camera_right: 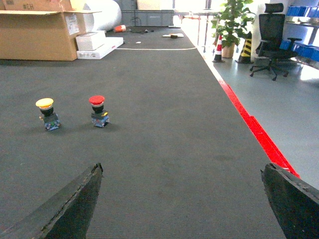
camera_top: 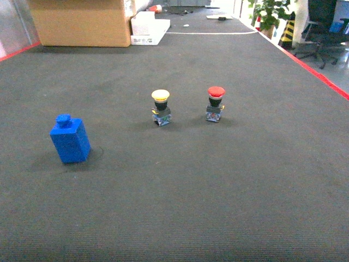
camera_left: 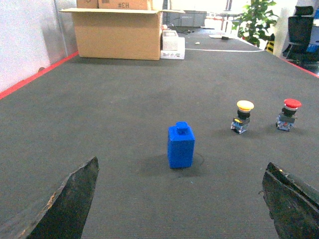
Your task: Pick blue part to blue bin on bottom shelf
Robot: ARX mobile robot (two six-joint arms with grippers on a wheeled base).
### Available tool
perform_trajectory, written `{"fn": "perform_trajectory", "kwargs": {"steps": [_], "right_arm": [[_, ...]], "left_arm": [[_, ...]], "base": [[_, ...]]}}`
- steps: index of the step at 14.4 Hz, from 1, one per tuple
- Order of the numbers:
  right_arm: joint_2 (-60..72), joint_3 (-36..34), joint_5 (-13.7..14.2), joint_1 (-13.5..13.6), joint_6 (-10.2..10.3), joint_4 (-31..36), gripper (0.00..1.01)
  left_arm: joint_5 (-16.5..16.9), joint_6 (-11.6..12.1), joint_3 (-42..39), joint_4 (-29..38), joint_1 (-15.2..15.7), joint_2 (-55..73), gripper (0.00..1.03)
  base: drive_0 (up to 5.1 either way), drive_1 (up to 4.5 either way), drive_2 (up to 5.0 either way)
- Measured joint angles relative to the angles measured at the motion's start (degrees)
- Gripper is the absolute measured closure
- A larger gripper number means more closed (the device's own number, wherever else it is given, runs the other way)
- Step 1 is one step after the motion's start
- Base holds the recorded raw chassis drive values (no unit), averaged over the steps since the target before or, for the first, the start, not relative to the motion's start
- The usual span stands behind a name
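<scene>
Both arms are held low and level over the dark grey carpet (camera_top: pixel 218 191), each wrist camera looking forward along the floor. The left gripper (camera_left: pixel 182 199) has its two black, rough-edged fingers (camera_left: pixel 70 204) spread wide at the bottom corners of its view, with nothing between them. The right gripper (camera_right: pixel 184 199) is spread just as wide, its worn black fingers (camera_right: pixel 289 199) framing bare carpet.

The blue part (camera_top: pixel 70 139) is a glossy plastic block, box-shaped with a small square knob on top. It stands upright on the carpet, straight ahead of the left gripper and centred between its fingers, but well apart from them.

To the right of the blue part stands a yellow mushroom push button (camera_top: pixel 161 107), and beyond that a red mushroom push button (camera_top: pixel 215 103); both have domed caps on black collars above small metal-and-blue contact blocks. The carpet has a fine ribbed weave and is edged by a red strip (camera_right: pixel 254 129). Far behind the blue part sits an open brown cardboard box (camera_left: pixel 117 32) with a white box (camera_left: pixel 173 46) beside it.
</scene>
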Motion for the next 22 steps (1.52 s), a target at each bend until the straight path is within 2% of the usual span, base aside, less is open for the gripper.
{"fn": "perform_trajectory", "kwargs": {"steps": [7, 8, 9, 10, 11, 12, 13, 14, 16, 18, 22], "right_arm": [[0.00, 0.00, 0.00, 0.00, 0.00, 0.00, 0.03], [0.00, 0.00, 0.00, 0.00, 0.00, 0.00, 0.03], [0.00, 0.00, 0.04, 0.00, 0.02, -0.02, 0.03], [0.00, 0.00, -0.02, 0.00, -0.02, 0.07, 0.03], [0.00, 0.00, 0.00, -0.02, -0.02, -0.04, 0.03], [0.00, 0.00, -0.02, 0.00, -0.02, 0.00, 0.03], [0.00, 0.00, -0.02, 0.00, 0.00, 0.00, 0.03], [0.00, 0.00, -0.02, 0.00, -0.02, -0.02, 0.03], [0.00, 0.00, -0.02, 0.00, 0.00, 0.00, 0.03], [0.00, 0.00, -0.02, 0.00, -0.02, 0.00, 0.03], [0.00, 0.00, 0.00, 0.00, -0.02, 0.00, 0.03]], "left_arm": [[0.00, 0.00, 0.00, 0.00, 0.00, 0.00, 0.05], [-1.07, -0.31, 0.33, -1.84, -0.42, 0.35, 0.05], [-9.11, -2.36, 3.10, -6.62, -4.00, 8.07, 0.05], [-10.23, -2.73, 2.38, 2.21, -5.62, 18.45, 0.05], [-9.75, -2.38, 1.57, 14.27, -6.78, 31.28, 0.05], [-9.14, -1.20, 3.10, 29.16, -7.74, 48.26, 0.05], [-8.26, -1.07, 7.39, 38.45, -8.17, 61.68, 0.05], [-7.04, -1.09, 12.98, 44.72, -8.44, 72.08, 0.05], [-6.23, -1.60, 22.10, 47.47, -8.28, 87.78, 0.05], [-6.16, -2.86, 27.23, 47.10, -7.96, 97.35, 0.05], [-6.16, -4.15, 37.00, 46.97, -6.99, 107.67, 0.05]], "base": [[0.0, 0.00, 0.0], [0.0, 0.00, 0.0], [0.0, 0.00, 0.0], [0.0, 0.00, 0.0], [0.0, 0.00, 0.0], [0.0, 0.00, 0.0], [0.0, 0.00, 0.0], [0.0, 0.00, 0.0], [0.0, 0.00, 0.0], [0.0, 0.00, 0.0], [0.0, 0.00, 0.0]]}}
